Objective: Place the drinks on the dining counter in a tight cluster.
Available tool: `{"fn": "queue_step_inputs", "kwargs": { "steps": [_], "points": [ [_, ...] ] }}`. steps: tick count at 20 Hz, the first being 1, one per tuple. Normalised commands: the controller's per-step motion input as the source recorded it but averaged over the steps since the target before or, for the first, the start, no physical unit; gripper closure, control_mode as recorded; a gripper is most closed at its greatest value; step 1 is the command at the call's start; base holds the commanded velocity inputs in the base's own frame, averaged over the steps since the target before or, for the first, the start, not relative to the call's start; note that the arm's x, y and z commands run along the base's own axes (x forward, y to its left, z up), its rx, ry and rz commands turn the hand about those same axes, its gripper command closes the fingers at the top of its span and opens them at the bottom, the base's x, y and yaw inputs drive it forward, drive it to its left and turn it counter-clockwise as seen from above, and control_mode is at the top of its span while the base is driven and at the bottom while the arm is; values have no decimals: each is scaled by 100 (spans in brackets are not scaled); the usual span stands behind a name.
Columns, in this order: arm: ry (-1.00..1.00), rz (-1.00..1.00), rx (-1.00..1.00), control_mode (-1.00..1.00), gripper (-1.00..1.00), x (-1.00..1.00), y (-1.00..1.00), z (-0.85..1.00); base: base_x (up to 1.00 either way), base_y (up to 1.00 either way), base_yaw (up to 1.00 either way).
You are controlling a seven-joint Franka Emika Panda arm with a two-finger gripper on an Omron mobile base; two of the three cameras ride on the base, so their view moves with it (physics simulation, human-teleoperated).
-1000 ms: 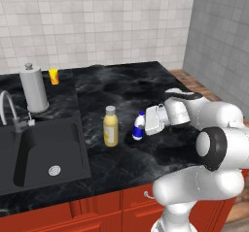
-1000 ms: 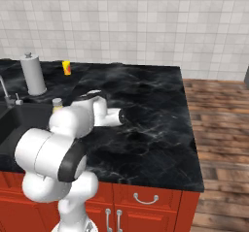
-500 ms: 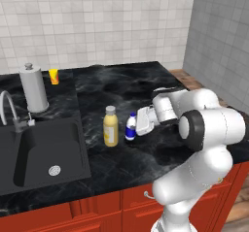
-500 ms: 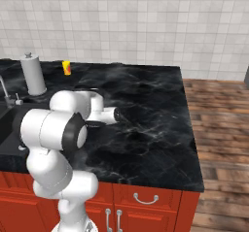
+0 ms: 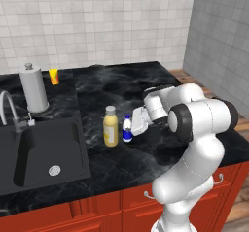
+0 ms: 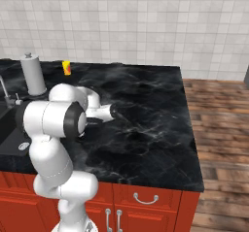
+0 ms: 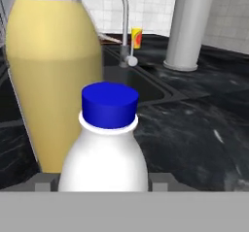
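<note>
The gripper [image 5: 137, 127] reaches low over the dining counter [image 5: 146, 88], just right of the sink [image 5: 44, 153]; its fingers sit on either side of the small bottle [image 5: 127, 128], which stands upright on the counter, but whether they press on it or stand free I cannot tell; in the hand view the small bottle [image 7: 106, 143] shows a white body and a blue cap, with a dark fingertip [image 7: 43, 183] low on each side of it. The yellow bottle [image 5: 111, 126] stands upright just beside the small bottle, on the sink's side of it, between it and the sink's edge. Behind the sink, the grey paper towel roll [image 5: 33, 88] stands near the wall; the orange cup [image 5: 54, 76] stands to its right, near the wall; the tap [image 5: 12, 110] curves over the sink's back edge.
</note>
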Motion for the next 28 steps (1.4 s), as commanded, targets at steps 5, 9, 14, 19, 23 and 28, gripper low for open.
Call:
{"fn": "queue_step_inputs", "kwargs": {
  "steps": [5,9,14,19,23,28],
  "points": [
    [0,0,-5,-100,100,20,8,-19,0,0,0],
    [0,0,-1,-100,100,8,0,-20,0,0,0],
    [0,0,0,-100,100,0,0,-21,0,0,0],
    [0,0,0,-100,-100,0,0,-19,0,0,0],
    [-3,0,0,-100,-100,-3,0,-17,0,0,0],
    [-8,0,0,-100,-100,-9,0,-16,0,0,0]
  ]
}}
